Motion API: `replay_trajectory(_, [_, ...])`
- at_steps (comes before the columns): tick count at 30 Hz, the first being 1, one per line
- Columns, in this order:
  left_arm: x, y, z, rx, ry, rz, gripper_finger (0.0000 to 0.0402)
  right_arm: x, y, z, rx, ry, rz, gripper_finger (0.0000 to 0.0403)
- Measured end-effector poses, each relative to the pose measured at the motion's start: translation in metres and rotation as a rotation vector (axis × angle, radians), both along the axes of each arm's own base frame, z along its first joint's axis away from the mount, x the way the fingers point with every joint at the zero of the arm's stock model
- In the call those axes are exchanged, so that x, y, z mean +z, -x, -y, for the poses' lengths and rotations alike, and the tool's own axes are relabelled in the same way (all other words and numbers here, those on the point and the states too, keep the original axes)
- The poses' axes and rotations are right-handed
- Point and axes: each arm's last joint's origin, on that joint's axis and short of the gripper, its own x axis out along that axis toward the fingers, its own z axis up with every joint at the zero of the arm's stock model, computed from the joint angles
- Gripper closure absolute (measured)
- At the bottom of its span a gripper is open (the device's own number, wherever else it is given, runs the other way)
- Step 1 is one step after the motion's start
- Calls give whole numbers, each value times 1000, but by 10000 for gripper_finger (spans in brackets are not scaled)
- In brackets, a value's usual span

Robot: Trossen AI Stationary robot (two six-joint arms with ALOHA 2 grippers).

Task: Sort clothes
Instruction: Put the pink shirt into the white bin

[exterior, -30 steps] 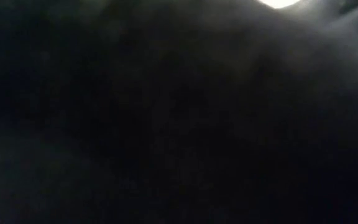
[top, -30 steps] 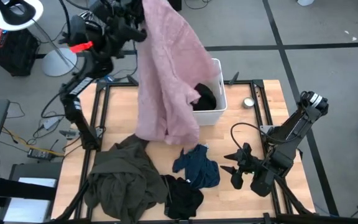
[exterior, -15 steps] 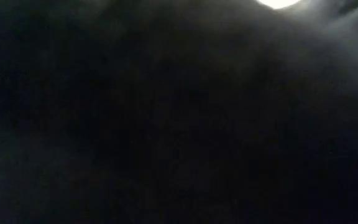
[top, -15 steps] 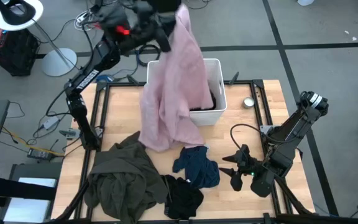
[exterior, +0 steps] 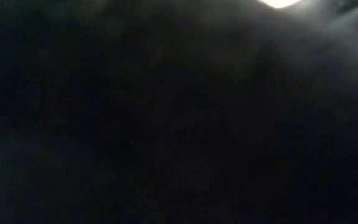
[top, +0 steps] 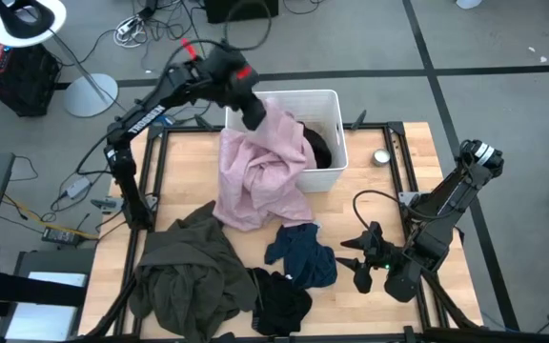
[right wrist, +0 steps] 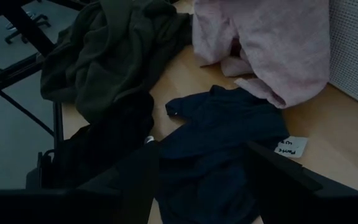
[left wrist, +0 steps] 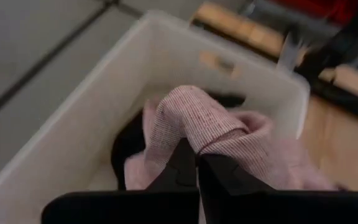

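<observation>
Lowering the pink garment (top: 260,171) into the bin (top: 330,103) at the desk's far edge, the left end effector (top: 253,116) stays clamped on it; much still drapes outside; next, release; right end effector (top: 362,257) waits open near the right edge.

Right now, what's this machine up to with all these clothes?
It is sorting laundry. The left gripper is shut on the pink garment and holds it over the white bin; most of the fabric hangs over the bin's front wall onto the table. A black garment already lies in the bin. The olive-green garment, the dark teal-blue garment and another black piece wait on the table. The right gripper rests open near them.
</observation>
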Motion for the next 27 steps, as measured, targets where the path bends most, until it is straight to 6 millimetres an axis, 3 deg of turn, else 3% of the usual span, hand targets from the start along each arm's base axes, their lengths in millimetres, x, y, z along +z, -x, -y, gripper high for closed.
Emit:
replay_trajectory(5, [-39,-11,-6,0,60,-105,384,1,-1,-1,-1,-20,15,174])
replay_trajectory(10, [-73,-15,-8,-1,114,-201,334,2,-2,-3,0,-38,29,174])
replay_trajectory(14, [-87,-15,-8,-4,139,-250,295,3,-3,-3,1,-46,34,174])
replay_trajectory(19, [-75,-9,-5,-18,120,-242,283,3,-3,-3,2,-50,35,174])
replay_trajectory(27, [-13,15,8,-27,51,-180,282,3,-3,-4,6,-56,31,174])
